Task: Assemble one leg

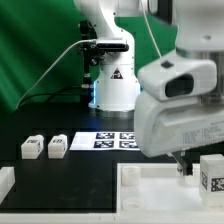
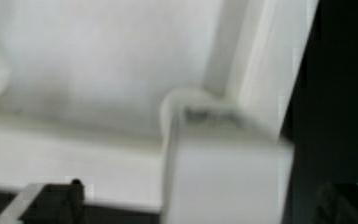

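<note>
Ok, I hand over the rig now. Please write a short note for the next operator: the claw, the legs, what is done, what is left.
Claw: open, low over the tray, nothing gripped.
Three legs sit on the table at the exterior view's left. A fourth leg stands beside the claw at the exterior view's right.
Done: no leg is visibly fixed. I cannot tell whether the fourth leg is seated.
Left: grip a leg and mount it on the tray.
</note>
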Tool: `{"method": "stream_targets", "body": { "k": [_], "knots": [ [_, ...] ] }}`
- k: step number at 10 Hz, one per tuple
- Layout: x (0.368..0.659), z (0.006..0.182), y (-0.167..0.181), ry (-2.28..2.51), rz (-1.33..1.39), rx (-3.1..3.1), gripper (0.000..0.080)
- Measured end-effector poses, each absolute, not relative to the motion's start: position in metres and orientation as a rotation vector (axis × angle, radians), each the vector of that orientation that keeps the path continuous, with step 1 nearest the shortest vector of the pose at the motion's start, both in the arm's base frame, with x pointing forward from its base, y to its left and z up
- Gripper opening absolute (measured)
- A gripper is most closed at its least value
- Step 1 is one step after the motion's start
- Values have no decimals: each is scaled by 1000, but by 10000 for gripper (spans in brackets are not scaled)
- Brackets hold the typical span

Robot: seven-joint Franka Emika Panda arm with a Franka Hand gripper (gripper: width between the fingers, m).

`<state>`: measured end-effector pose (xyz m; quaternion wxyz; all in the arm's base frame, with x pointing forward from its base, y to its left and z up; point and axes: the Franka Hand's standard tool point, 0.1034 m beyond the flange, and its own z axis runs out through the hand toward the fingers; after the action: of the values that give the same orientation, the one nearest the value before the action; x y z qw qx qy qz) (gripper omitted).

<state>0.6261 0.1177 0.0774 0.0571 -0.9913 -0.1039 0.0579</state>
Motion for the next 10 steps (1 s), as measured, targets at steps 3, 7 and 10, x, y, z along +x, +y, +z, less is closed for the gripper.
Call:
{"method": "stream_targets", "body": {
  "k": [3,7,10],
  "knots": [
    [621,73,125,-309,177,-3007,649],
    [622,72,120,-313,177,-3017,312],
    [622,71,118,-234,180,-3026,302]
  ]
}}
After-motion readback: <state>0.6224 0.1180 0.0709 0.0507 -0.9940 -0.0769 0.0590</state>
